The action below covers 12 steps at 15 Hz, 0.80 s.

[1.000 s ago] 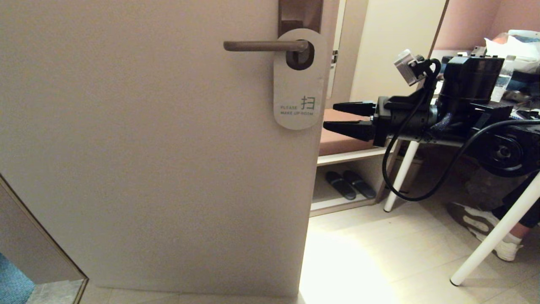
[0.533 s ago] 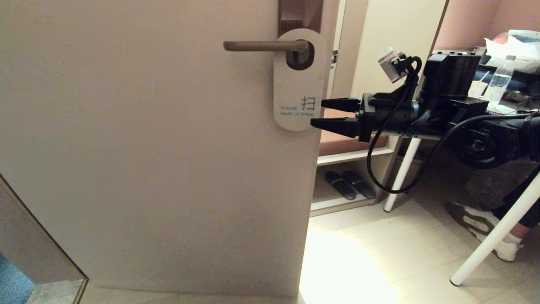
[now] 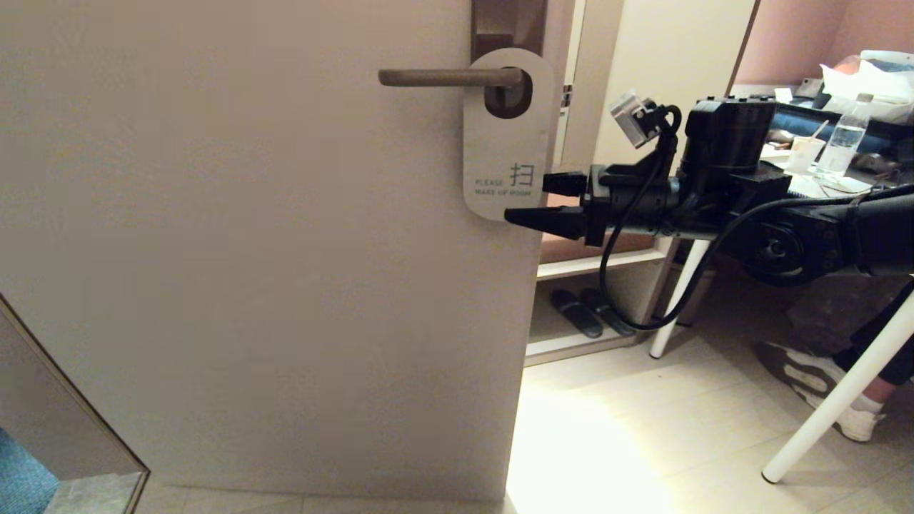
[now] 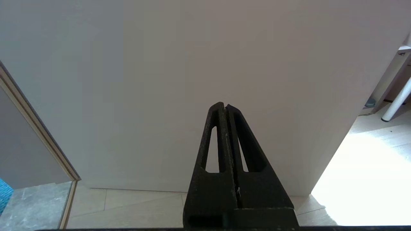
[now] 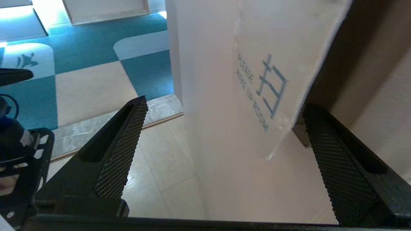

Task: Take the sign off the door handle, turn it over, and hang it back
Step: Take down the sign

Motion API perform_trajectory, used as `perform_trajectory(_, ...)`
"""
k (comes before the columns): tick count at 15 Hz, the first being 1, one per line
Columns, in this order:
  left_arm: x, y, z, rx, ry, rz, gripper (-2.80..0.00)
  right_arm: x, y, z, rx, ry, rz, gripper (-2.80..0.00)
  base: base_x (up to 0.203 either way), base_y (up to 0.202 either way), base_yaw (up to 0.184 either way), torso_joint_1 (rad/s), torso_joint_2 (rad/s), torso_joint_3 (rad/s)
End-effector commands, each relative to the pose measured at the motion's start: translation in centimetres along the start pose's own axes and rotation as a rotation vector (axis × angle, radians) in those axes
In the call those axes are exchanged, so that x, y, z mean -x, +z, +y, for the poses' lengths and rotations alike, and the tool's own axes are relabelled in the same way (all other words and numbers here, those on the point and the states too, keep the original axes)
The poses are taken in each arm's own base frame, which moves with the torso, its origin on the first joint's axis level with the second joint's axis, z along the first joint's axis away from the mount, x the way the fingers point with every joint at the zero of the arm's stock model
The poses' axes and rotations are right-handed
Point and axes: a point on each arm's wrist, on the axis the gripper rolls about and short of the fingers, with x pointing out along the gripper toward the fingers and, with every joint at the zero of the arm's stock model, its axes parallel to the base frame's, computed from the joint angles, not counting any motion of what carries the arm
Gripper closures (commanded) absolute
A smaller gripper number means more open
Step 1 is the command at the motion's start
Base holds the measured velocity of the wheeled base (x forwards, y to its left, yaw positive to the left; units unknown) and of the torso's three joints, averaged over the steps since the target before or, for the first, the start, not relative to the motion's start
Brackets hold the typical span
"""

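The right gripper (image 3: pixel 537 200) stands spread wide and level at the door's free edge, holding nothing. In the head view its nearer finger crosses in front of the lower corner of the sign (image 3: pixel 505 135), while the farther finger's tip is hidden behind the sign's edge. From the right wrist view the textured pads (image 5: pixel 120 150) straddle the sign (image 5: pixel 276 73): one pad lies on the printed white face side, the other (image 5: pixel 337 166) behind the card; whether either pad touches the card cannot be told. The sign's rounded bottom end sits between the fingers, near the far pad. Beyond the fingertips, the sign hangs upright by its oval hole on the door handle (image 3: pixel 448 76), white "PLEASE MAKE UP ROOM" face outward, flat against the door (image 3: pixel 271 271). The handle's lever runs level away from the brown backplate (image 3: pixel 508 25) above the fingers. The left gripper (image 4: pixel 224 110) is clenched shut on nothing, parked low and pointing at the bare lower door panel, well apart from the sign.
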Motion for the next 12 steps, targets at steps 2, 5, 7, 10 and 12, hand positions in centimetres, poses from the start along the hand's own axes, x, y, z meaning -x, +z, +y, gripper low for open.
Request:
perform_trajectory(2, 0.0, 0.0, 0.0, 0.001, 0.000, 0.001, 0.00, -0.4, 0.1, 0.4, 0.005, 0.019, -0.003, -2.80, 0.000, 0.000, 0.000, 0.000, 0.00, 0.000)
perform_trajectory(5, 0.0, 0.0, 0.0, 0.001, 0.000, 0.001, 0.00, -0.8, 0.1, 0.5, 0.009, 0.040, -0.007, -2.80, 0.000, 0.000, 0.000, 0.000, 0.00, 0.000)
perform_trajectory(7, 0.0, 0.0, 0.0, 0.001, 0.000, 0.001, 0.00, -1.1, 0.3, 0.4, 0.018, 0.044, -0.013, -2.80, 0.000, 0.000, 0.000, 0.000, 0.00, 0.000)
perform_trajectory(10, 0.0, 0.0, 0.0, 0.001, 0.000, 0.001, 0.00, -1.5, 0.6, 0.3, 0.030, 0.051, -0.022, -2.80, 0.000, 0.000, 0.000, 0.000, 0.00, 0.000)
perform_trajectory(12, 0.0, 0.0, 0.0, 0.001, 0.001, 0.001, 0.00, -1.9, 0.8, 0.2, 0.038, 0.057, -0.030, -2.80, 0.000, 0.000, 0.000, 0.000, 0.00, 0.000)
